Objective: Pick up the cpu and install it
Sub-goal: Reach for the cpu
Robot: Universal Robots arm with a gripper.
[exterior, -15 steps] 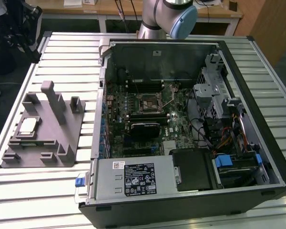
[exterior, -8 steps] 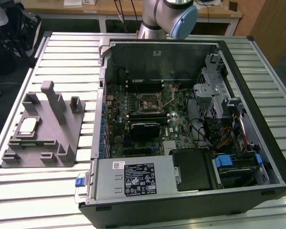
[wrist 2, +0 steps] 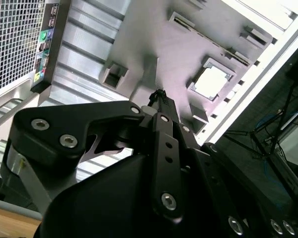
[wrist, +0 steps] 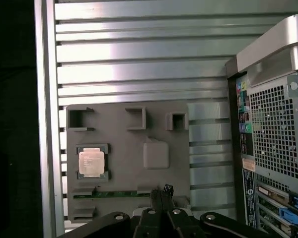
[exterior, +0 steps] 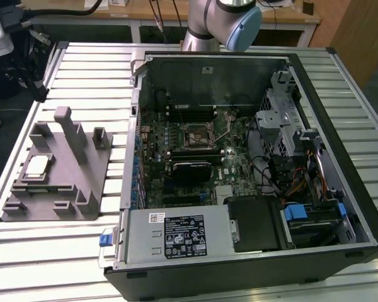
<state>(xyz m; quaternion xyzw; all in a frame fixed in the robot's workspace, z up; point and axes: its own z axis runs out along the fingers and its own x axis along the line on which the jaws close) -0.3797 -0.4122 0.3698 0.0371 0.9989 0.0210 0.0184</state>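
The cpu [exterior: 38,165] is a small pale silvery square lying flat in a recess of the grey plastic fixture [exterior: 82,182], at the exterior view's left. Both wrist views look down on it: the cpu [wrist: 92,161] [wrist 2: 211,81] sits in its frame on the fixture [wrist: 124,148] [wrist 2: 154,39]. My gripper [wrist: 161,191] [wrist 2: 159,96] hangs well above the fixture, off to one side of the cpu, with its dark fingers together and nothing between them. The dark metal-framed socket [exterior: 194,136] sits on the motherboard [exterior: 176,182] inside the open computer case.
The open computer case [exterior: 340,157] takes up the middle and the exterior view's right of the slatted metal table [exterior: 82,69]. Its rear panel [wrist: 273,148] stands beside the fixture. The fixture carries one tall post [exterior: 66,126]. My arm [exterior: 223,22] rises behind the case.
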